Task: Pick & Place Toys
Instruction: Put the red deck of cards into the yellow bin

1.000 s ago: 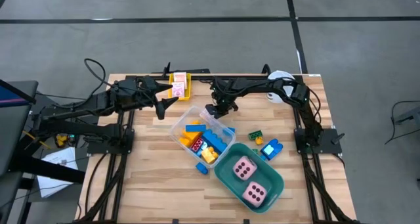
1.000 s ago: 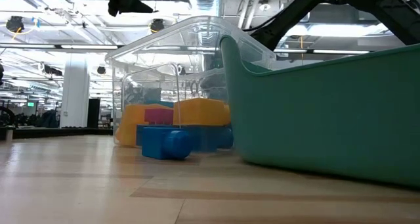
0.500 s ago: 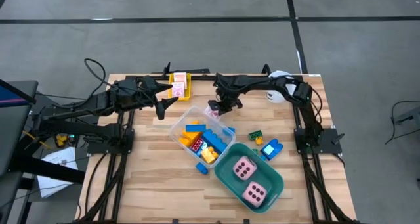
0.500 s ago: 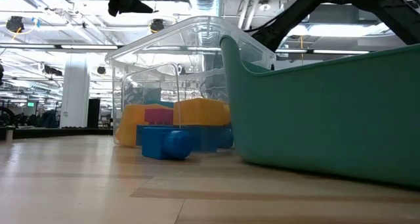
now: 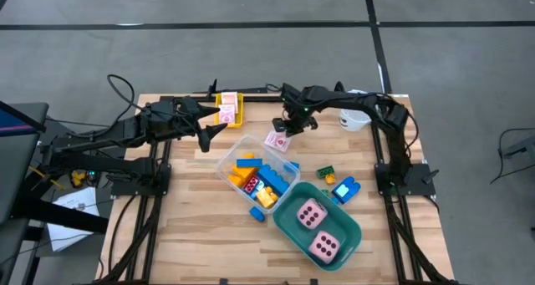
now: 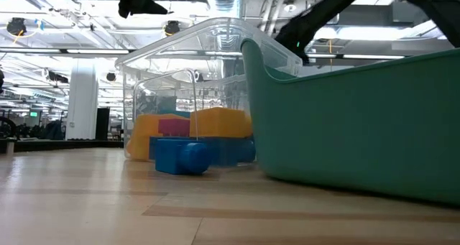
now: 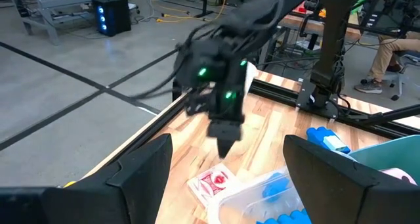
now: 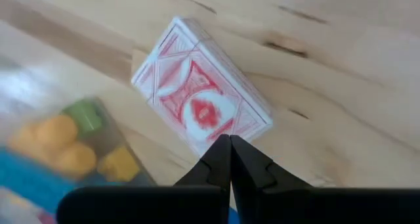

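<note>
One small pink-white card pack point(image 8: 203, 107) lies flat on the counter point(image 5: 201, 226) beside the clear box point(image 5: 236, 145); light, stiff and slippery, so take its thin edges, because the right gripper point(image 5: 288, 126) hovers with jaws closed and empty.

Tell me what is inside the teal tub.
Two pink dice with dark dots lie in the teal tub, seen from above. Anything under the dice is covered, so it cannot be seen.

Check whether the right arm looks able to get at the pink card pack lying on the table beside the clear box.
Probably yes. The right hand hangs shut just above the card pack, which lies flat on bare wood with its top uncovered. The clear box sits close beside it, so one edge may be tight.
</note>
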